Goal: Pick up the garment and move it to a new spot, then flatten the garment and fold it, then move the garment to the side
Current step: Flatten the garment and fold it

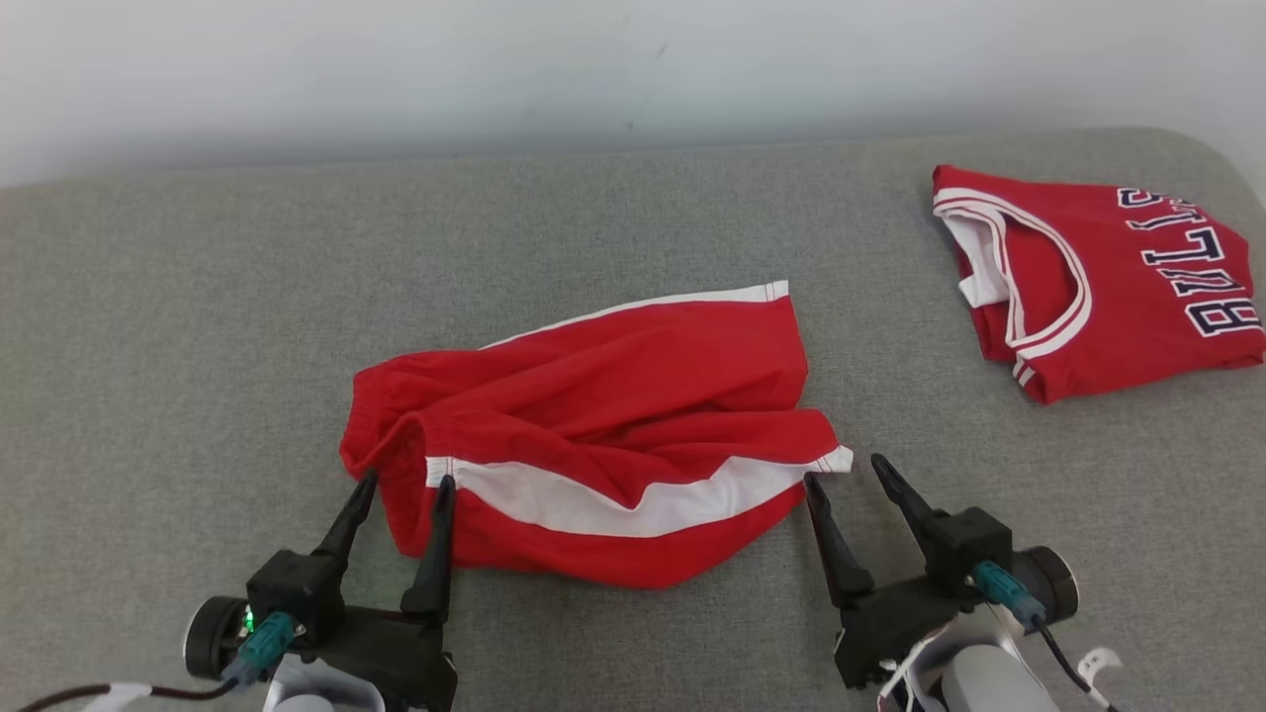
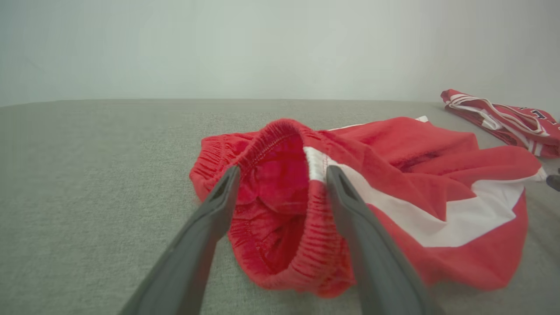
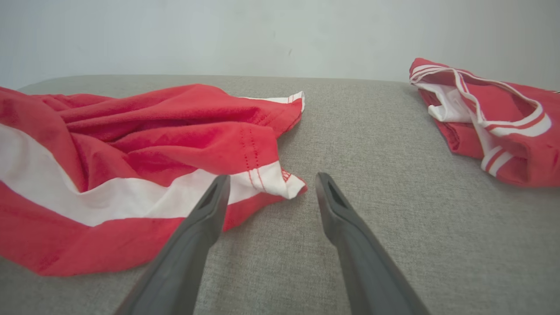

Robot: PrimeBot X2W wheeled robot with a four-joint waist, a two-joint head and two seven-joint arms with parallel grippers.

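Note:
The garment [image 1: 603, 425], red shorts with a white stripe, lies crumpled on the grey cloth surface [image 1: 198, 326]. My left gripper [image 1: 407, 481] stands open at the elastic waistband [image 2: 280, 131], one finger on either side of its bunched edge. My right gripper [image 1: 844, 469] is open too, its fingers straddling the white-trimmed hem corner [image 3: 286, 181] at the shorts' right end. In the right wrist view the hem corner lies just ahead of the fingertips [image 3: 218, 186]. Neither gripper has cloth pinched.
A folded red jersey [image 1: 1098, 282] with dark lettering and white trim lies at the far right of the surface; it also shows in both wrist views [image 2: 503, 120] [image 3: 490, 118]. A pale wall [image 1: 593, 69] rises behind the surface's far edge.

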